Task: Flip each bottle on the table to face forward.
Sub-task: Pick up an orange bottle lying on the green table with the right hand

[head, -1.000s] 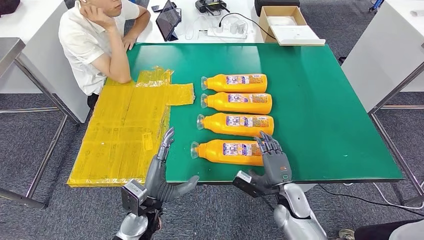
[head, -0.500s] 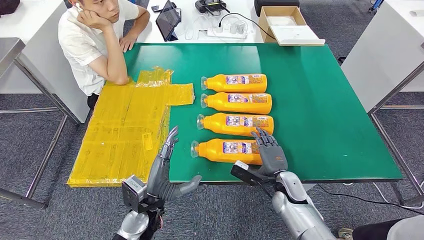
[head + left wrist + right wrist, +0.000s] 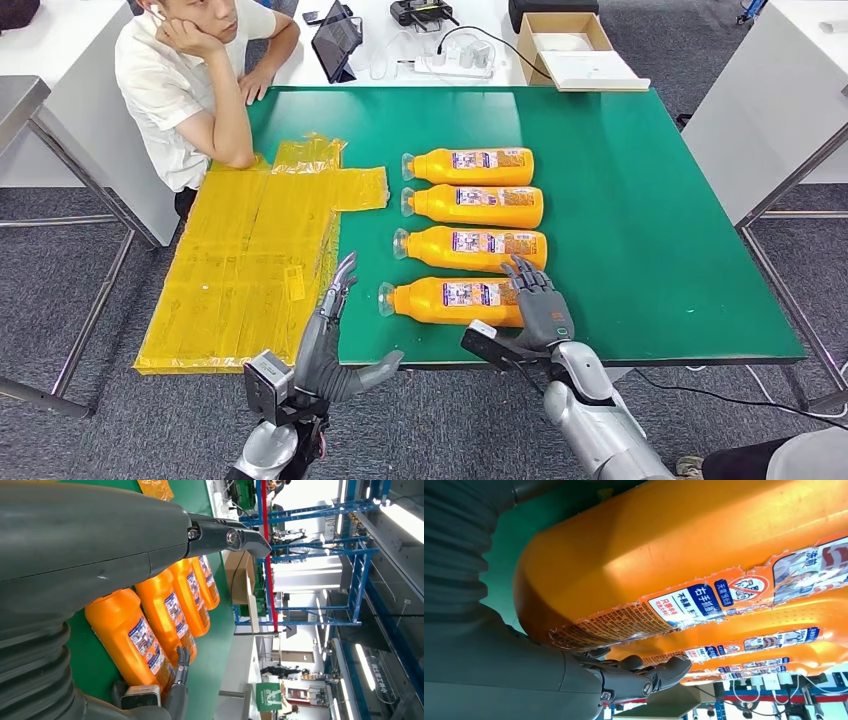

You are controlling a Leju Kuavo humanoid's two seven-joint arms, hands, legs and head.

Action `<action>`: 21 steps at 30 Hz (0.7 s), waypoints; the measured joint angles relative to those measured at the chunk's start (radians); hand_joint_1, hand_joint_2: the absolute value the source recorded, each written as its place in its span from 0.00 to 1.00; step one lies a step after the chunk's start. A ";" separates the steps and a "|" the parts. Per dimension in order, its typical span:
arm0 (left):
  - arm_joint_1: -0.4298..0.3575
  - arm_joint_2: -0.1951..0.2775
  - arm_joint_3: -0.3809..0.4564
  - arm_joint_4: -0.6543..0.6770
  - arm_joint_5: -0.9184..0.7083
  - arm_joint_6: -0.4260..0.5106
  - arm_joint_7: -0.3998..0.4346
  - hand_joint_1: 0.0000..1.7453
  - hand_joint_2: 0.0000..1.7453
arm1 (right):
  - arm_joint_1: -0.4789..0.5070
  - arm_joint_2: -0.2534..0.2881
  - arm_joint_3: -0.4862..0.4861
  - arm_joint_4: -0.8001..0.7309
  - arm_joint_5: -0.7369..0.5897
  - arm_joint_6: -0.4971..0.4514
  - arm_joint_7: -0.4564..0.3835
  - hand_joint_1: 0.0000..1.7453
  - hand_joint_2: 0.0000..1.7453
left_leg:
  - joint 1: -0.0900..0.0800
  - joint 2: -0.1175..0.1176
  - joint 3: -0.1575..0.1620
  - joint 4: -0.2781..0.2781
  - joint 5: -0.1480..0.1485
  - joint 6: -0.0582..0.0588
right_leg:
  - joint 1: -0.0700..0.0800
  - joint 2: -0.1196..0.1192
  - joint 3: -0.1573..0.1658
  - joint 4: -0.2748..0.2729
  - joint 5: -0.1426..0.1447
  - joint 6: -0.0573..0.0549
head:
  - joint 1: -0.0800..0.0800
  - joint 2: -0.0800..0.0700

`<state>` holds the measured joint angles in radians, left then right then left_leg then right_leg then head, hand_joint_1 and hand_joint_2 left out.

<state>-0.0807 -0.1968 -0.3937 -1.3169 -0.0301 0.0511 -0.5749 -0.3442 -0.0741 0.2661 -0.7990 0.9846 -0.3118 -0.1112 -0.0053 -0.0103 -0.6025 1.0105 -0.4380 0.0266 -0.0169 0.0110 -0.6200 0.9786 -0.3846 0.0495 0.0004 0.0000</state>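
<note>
While a seated person (image 3: 190,80) leans on the far left corner of the surface (image 3: 650,250), the yellow sheet (image 3: 250,260) lies flat just outside the left hand (image 3: 325,335). That hand hovers at the near edge, holding nothing, its fingers straight and its thumb stuck out toward the right hand. Just inward of it and a little ahead lies the cap end of the nearest bottle (image 3: 455,301).

Four bottles lie on their sides in a column, caps pointing toward the left hand's side: the nearest one, the second (image 3: 472,248) just beyond it, the third (image 3: 473,205) and the farthest (image 3: 468,166). All four show a printed label facing up; I cannot tell from here whether that is the front or the back, so how many count as already flipped stays unclear.

The right hand (image 3: 540,305) rests at the base end of the nearest bottle, fingers spread over its end and reaching toward the second. The right wrist view shows the orange body close against the palm, fingers not wrapped around it. I judge it open, touching but not yet gripping. The work appears to be on this nearest bottle, with the two farthest out of both hands' reach for now.
</note>
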 joint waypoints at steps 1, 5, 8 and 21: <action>0.000 0.000 0.000 0.000 0.000 0.000 0.001 0.00 1.00 | 0.000 0.000 0.000 0.001 0.000 0.003 0.001 0.00 1.00 | 0.000 0.000 0.000 0.000 0.000 0.000 | 0.000 0.000 0.000 0.000 0.000 0.000 | 0.000 0.000; 0.000 0.000 0.000 0.000 0.008 -0.011 0.016 0.00 1.00 | -0.014 0.000 0.010 0.014 0.000 0.054 0.024 0.00 1.00 | 0.000 0.001 0.001 0.000 0.000 0.000 | 0.000 0.000 0.000 0.000 0.000 0.000 | 0.000 0.000; -0.002 0.000 0.001 0.000 0.017 -0.021 0.029 0.00 1.00 | -0.041 -0.001 0.027 0.037 0.001 0.103 0.040 0.70 1.00 | 0.000 0.002 0.004 0.000 0.000 0.000 | 0.000 0.001 0.002 0.000 0.000 0.000 | 0.000 0.000; -0.047 -0.010 0.000 0.022 0.033 -0.056 0.050 0.00 1.00 | -0.201 -0.017 0.177 0.211 0.070 0.311 0.136 1.00 1.00 | 0.000 0.007 0.028 0.000 -0.007 0.000 | 0.001 0.008 0.013 -0.002 -0.005 -0.001 | 0.000 0.000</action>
<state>-0.1277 -0.2065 -0.3932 -1.2946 0.0032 -0.0049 -0.5245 -0.5457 -0.0915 0.4432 -0.5878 1.0542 -0.0008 0.0244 -0.0051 -0.0031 -0.5747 1.0100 -0.4445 0.0267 -0.0156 0.0193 -0.6074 0.9766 -0.3899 0.0486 0.0005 0.0000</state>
